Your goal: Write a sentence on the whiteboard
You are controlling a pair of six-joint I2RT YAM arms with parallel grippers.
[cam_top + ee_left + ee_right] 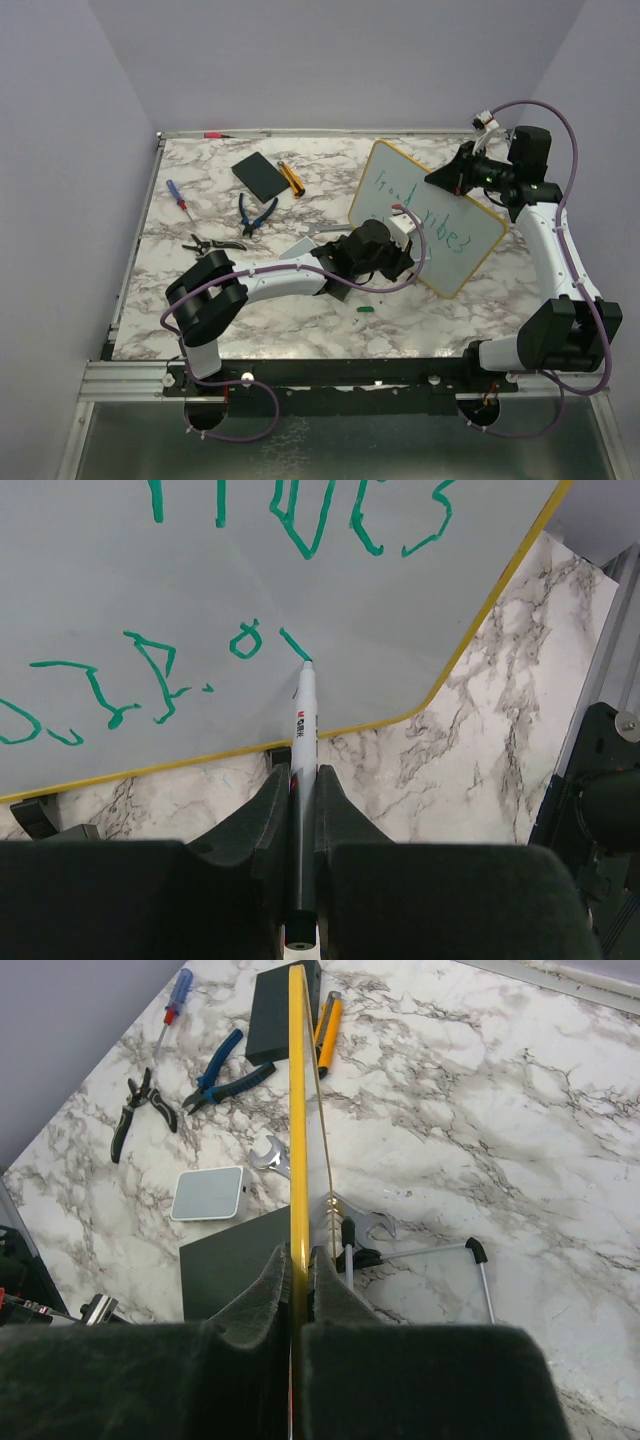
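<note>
Directly ahead of the left claw (303, 780), we are pressing the green tip of a white marker (305, 705) onto the whiteboard (420, 610). The claw is clamped on the marker's barrel, one finger on each side. The tip is sitting at the end of a short slanted green stroke, just past a small round letter, so we judge that we are partway through a letter in the row of writing nearest this claw. The right claw (297, 1260) is clamped on the board's thin yellow rim. From that wrist the board is showing edge-on, rising straight out from between the fingers. From above, the board is lying tilted across the marble table (300, 175), between the two claws, with the left claw over its near-left part and the right claw on its far-right edge. The sentence (425, 213) is running in two green handwritten rows across the white surface. It is looking like "good vibes", though we cannot read every letter. As we judge it, the next move is asking for light, even contact of the tip as we are drawing it sideways, while the right claw is steadying the board against sliding.
</note>
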